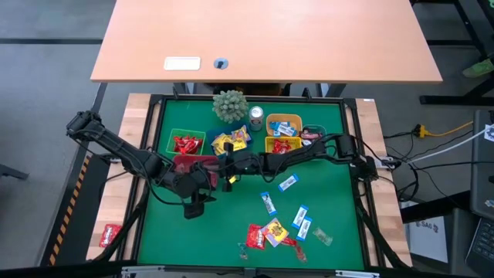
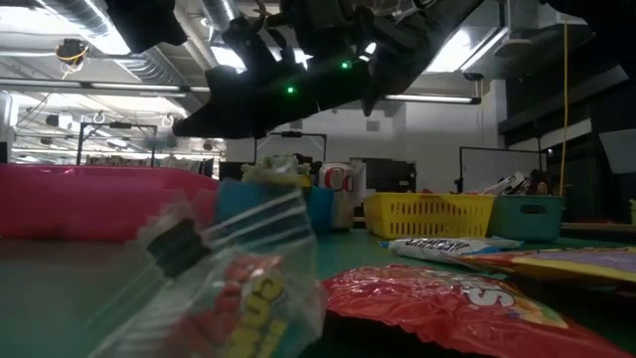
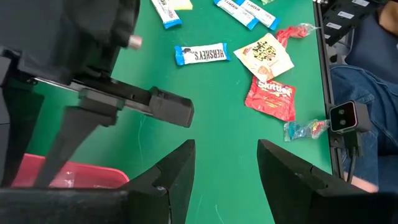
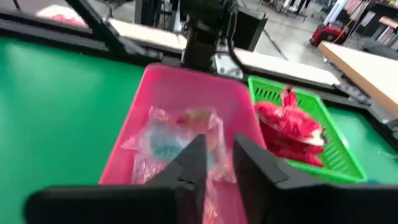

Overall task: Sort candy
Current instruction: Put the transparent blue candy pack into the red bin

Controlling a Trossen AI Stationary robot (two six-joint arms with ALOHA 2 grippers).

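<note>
Loose candy lies flat on the green mat: blue-and-white bars [image 1: 268,202] [image 3: 200,55], a yellow pack [image 1: 275,231] [image 3: 267,53], a red pack [image 1: 255,235] [image 3: 270,99] and a clear-wrapped sweet [image 3: 305,129]. My right gripper [image 1: 230,167] [image 4: 219,155] hovers over the pink bin [image 1: 185,162] [image 4: 186,93], its fingers a narrow gap apart with nothing between them. Clear-wrapped sweets [image 4: 180,134] lie in that bin. My left gripper [image 1: 194,207] [image 3: 224,168] is open above bare mat, just near of the pink bin, holding nothing.
Red candy fills the green bin [image 1: 185,143] [image 4: 336,137]. More bins stand along the far side: blue [image 1: 231,141], orange [image 1: 283,123], yellow [image 1: 282,145], teal [image 1: 312,133]. A silver can [image 1: 256,117] and a small plant [image 1: 230,106] stand there too. One red pack [image 1: 109,234] lies off the mat, left.
</note>
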